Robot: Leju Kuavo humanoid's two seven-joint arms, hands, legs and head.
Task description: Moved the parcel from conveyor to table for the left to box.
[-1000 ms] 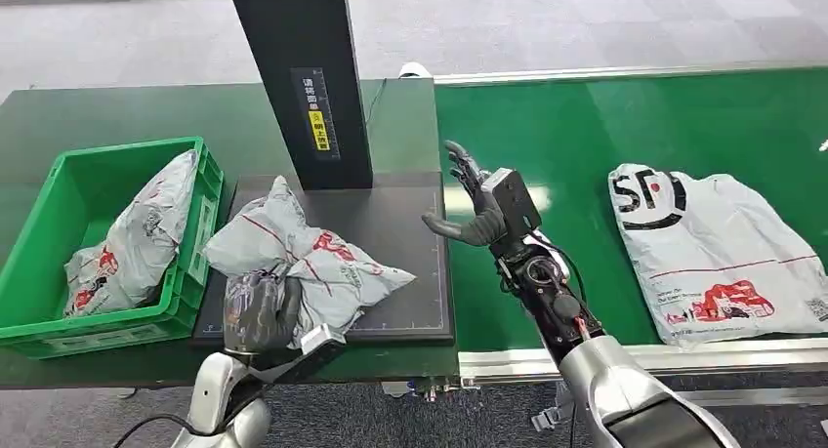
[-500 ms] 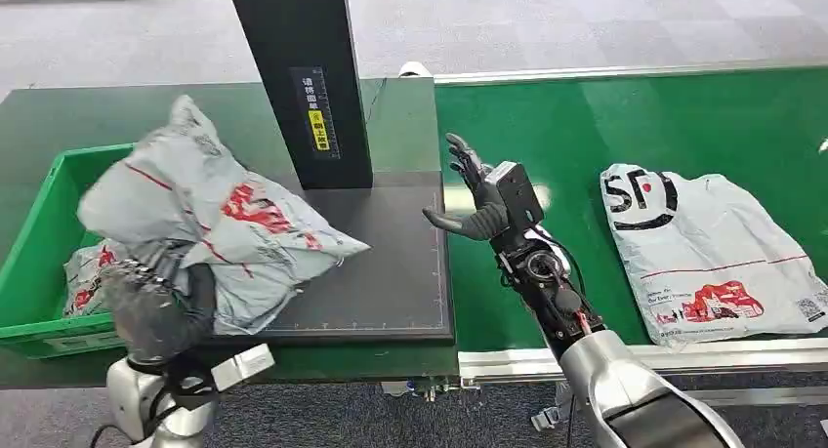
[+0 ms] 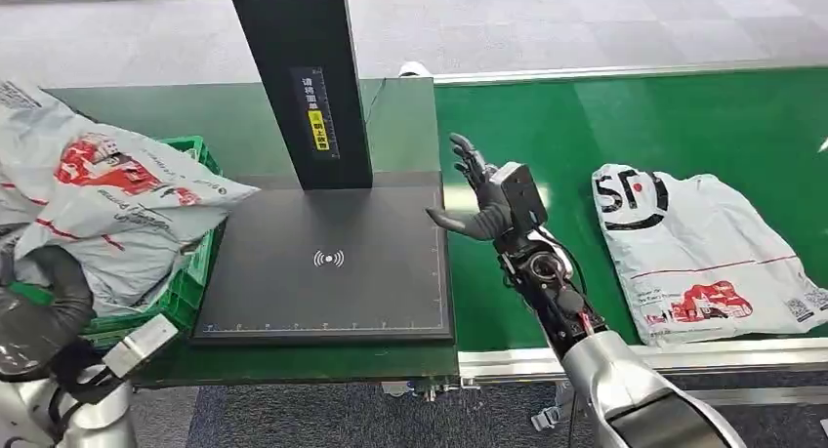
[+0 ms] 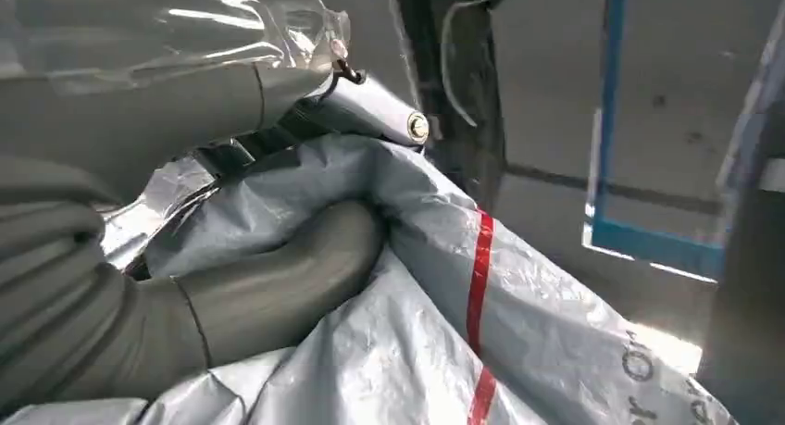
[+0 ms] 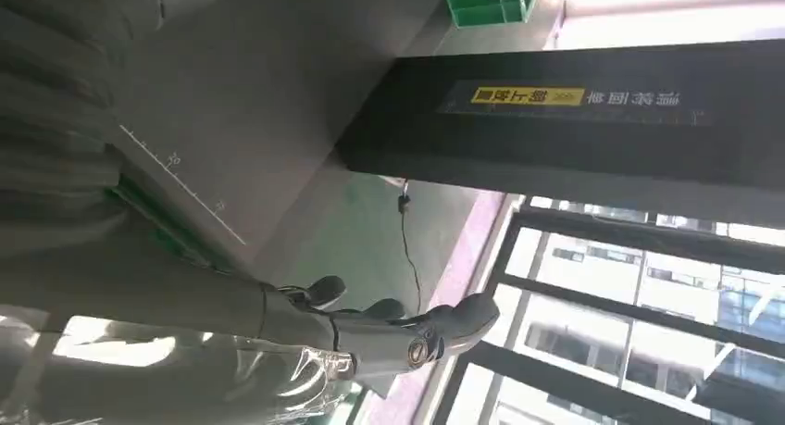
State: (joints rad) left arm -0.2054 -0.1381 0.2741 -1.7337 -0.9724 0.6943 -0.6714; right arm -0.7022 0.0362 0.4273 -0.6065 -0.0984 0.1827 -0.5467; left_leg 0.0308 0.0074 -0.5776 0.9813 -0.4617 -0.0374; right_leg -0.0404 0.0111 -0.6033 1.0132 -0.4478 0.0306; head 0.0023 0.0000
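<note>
My left hand [image 3: 39,316] grips a grey parcel [image 3: 107,199] with red print and holds it up over the green box [image 3: 190,272] at the table's left end. In the left wrist view the thumb [image 4: 278,286] presses into the crumpled grey parcel [image 4: 444,342]. My right hand [image 3: 478,199] stands upright with fingers spread and nothing in it, at the right edge of the black scale pad [image 3: 332,263]. The right wrist view shows the fingers [image 5: 389,323] apart. A white parcel [image 3: 698,253] lies flat on the green conveyor [image 3: 605,126].
A black post [image 3: 303,77] with a yellow label rises from the back of the scale pad. The dark green table [image 3: 244,126] runs behind the box. A metal rail [image 3: 635,355] edges the conveyor's front.
My left hand has lifted the grey parcel off the scale pad and carried it left, over the green box. The white parcel has drifted slightly left on the conveyor. My right hand has barely moved.
</note>
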